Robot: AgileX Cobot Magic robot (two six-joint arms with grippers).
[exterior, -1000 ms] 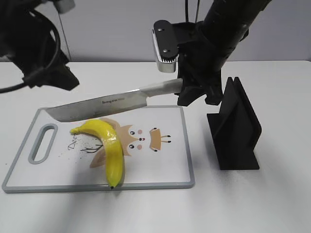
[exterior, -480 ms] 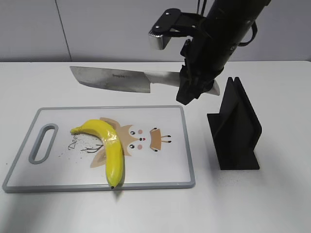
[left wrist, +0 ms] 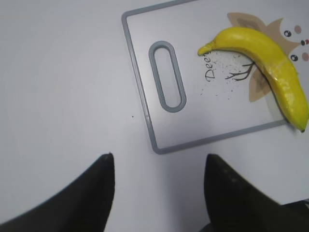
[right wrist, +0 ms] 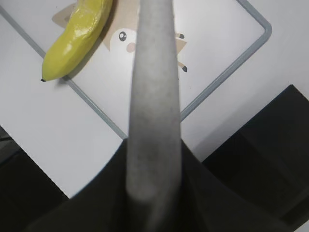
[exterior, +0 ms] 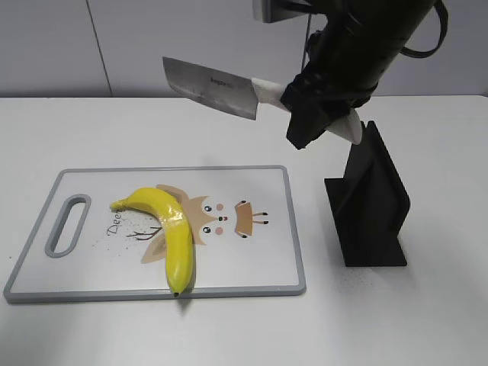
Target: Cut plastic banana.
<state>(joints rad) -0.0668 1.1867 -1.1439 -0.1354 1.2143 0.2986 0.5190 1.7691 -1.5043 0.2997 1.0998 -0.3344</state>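
The yellow plastic banana [exterior: 170,229] lies whole on the white cutting board [exterior: 259,263], left of the deer drawing's face; it also shows in the left wrist view [left wrist: 270,67] and the right wrist view [right wrist: 77,38]. My right gripper [exterior: 305,114] is shut on the handle of a knife [exterior: 213,88], held high above the board's far right corner, blade pointing left; the handle fills the right wrist view [right wrist: 153,96]. My left gripper [left wrist: 157,166] is open and empty over bare table, left of the board; it is out of the exterior view.
A black knife stand [exterior: 370,198] stands on the table right of the board, just below the knife handle's end; it also shows in the right wrist view [right wrist: 270,145]. The board has a grey rim and a handle slot [exterior: 67,225] at its left end.
My right gripper has lifted the knife from just above the banana up and to the right, toward the stand. The left arm has left the exterior view. The banana has not moved.
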